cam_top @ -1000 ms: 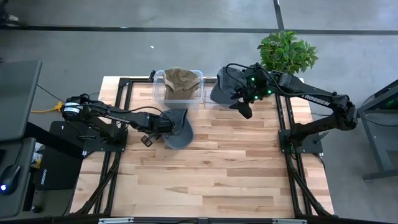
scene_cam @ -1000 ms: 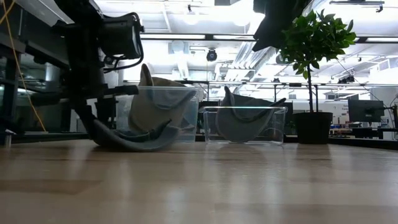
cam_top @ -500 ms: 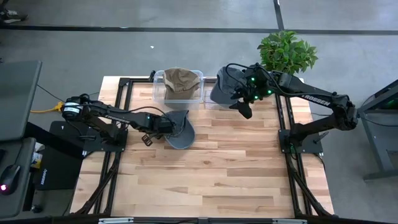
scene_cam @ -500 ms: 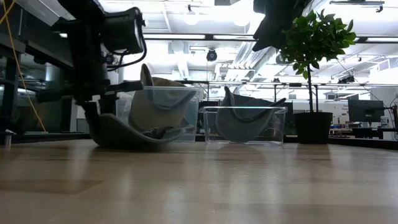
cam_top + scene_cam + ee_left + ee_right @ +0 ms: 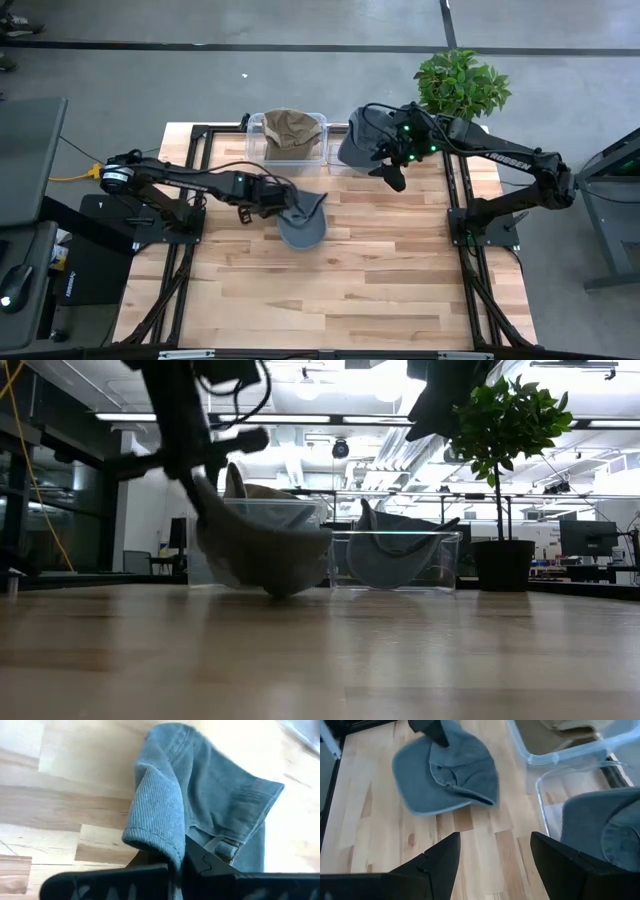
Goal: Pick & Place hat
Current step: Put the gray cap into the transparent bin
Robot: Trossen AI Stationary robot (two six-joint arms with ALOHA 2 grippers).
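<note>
- Setting: a robotics lab or test hall inside a large open-plan industrial building.
- The wooden bench (image 5: 330,270) sits in a black metal frame (image 5: 468,250), with a dark arm mounted at each side.
- The floor (image 5: 200,90) around it is bare grey concrete marked with dark lines.
- The low view shows a high ceiling with long strip lights (image 5: 330,418), exposed beams and glass partitions.
- Monitors (image 5: 586,537) and desks stand in the background.
- A potted plant (image 5: 462,82) stands at the bench's far right corner.
</note>
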